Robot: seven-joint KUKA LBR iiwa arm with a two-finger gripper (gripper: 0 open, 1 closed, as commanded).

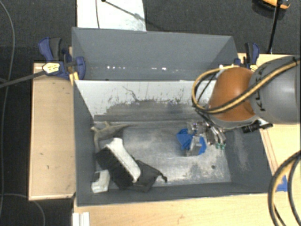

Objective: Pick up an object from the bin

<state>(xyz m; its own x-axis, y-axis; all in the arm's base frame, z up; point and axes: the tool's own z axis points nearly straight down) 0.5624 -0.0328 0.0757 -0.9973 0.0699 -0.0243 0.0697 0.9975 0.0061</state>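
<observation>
Closest to the lens was the grey arm, reaching in from the right over the rim of the bin. Its orange cover, looped with cables, hung above the right half of the bin floor. Below the cover the wrist pointed steeply down, and the end effector sat low over a small crumpled blue thing right of the floor's centre, at or touching its right side. Whether the end effector was apart, together or clamped on the blue thing could not be told. Well apart, in the near left corner, lay a black cloth with a long white block across it and a small white piece just beside.
</observation>
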